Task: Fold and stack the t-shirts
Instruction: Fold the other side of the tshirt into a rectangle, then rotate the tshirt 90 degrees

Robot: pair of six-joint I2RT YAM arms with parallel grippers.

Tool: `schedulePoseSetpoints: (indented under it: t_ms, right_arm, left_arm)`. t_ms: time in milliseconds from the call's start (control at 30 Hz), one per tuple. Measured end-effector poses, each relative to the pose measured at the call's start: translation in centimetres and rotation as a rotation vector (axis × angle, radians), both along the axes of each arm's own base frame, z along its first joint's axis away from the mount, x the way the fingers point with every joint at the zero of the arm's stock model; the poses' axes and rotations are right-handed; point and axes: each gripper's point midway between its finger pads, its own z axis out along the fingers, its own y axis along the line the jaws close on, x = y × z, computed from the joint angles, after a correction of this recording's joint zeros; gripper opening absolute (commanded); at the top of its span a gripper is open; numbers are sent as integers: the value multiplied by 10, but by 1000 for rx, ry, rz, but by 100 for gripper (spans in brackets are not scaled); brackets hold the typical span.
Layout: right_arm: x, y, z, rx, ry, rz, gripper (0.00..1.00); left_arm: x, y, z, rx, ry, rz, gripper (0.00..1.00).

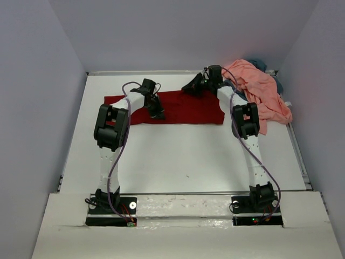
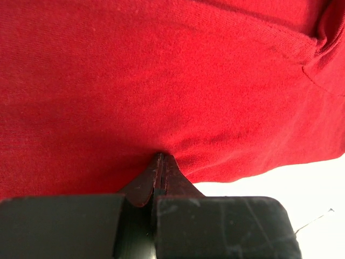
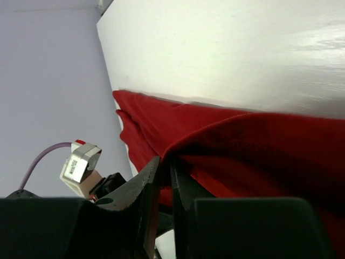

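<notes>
Step in hand: folding the dark red shirt [image 1: 188,110], 1 of 3 shirts.

Positions, all taken from the table [image 1: 188,162]:
- The dark red shirt lies folded into a long narrow strip across the table's far half, long side running left to right.
- The pink shirt [image 1: 259,94] is heaped in the table's far right corner.
- A scrap of the blue-grey shirt [image 1: 262,59] shows behind that heap, against the table's back edge.

Grippers:
- Left gripper [image 2: 161,162]: jaws pressed fully together on a pinch of red cloth, near the shirt's left middle. Cloth puckers toward the tips.
- Right gripper [image 3: 164,162]: jaws a narrow slit apart, at the shirt's edge nearest the table's back. A ridge of red cloth is drawn up into the tips, so I read this as a grip, probably on more than 1 layer.

Doing the fold well (my judgement):
1. Raise both pinches to the same height so the cloth between them hangs without a twist.
2. Carry both the same way across the table, at matched speed, so the crease runs straight.
3. Lower until the carried edge meets the opposite edge, then let go of both together.
4. The left pinch sits inside the panel, not on an edge, so it may drag a bunch rather than turn the shirt cleanly. Check that only the intended layer is taken.

Writing: no print or brand on any shirt. 1 small white tag [image 3: 81,162] on the other arm carries dark marks, too small to read.
</notes>
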Motion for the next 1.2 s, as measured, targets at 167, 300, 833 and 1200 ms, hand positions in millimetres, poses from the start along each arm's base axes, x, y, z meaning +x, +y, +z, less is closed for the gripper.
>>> schedulePoseSetpoints:
  t_ms: [167, 300, 833, 1200]
  right_arm:
    - [3, 9, 14, 40, -35, 18, 70]
    - [5, 14, 20, 76, -75, 38, 92]
    - [3, 9, 17, 61, -216, 93, 93]
    - [-18, -41, 102, -154, -364, 112, 90]
  left_arm:
    - [-5, -7, 0, 10, 4, -16, 0]
    - [-8, -11, 0, 14, 8, -28, 0]
    - [-14, -19, 0, 16, 12, -47, 0]
    - [-15, -25, 16, 26, 17, -66, 2]
